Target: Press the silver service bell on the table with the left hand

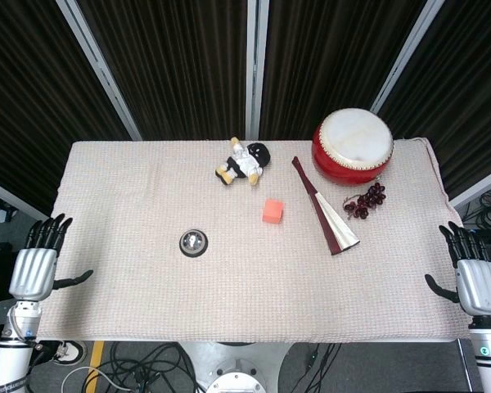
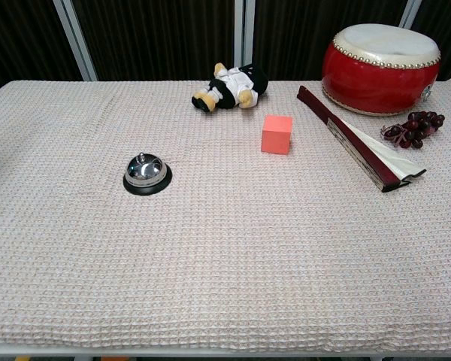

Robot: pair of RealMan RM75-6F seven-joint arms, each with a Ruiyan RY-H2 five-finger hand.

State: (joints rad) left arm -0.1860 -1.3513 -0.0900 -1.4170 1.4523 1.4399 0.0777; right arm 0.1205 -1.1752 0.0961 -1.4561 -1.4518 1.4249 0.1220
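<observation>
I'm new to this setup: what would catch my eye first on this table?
The big red drum at the far right corner stands out most. Next, the orange-pink cube near the middle, and the silver service bell alone, left of centre. Both hands rest open off the table's side edges.

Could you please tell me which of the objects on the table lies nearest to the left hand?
The silver service bell: it sits alone on the left half, closest to the left hand; all the other objects lie farther right.

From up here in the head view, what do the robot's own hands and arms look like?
Each hand, left hand and right hand, has a ribbed silver metal back and slim black fingers with a black thumb. Below sits a white cylindrical wrist and forearm with dark rings; the right wrist shows a small green light.
</observation>
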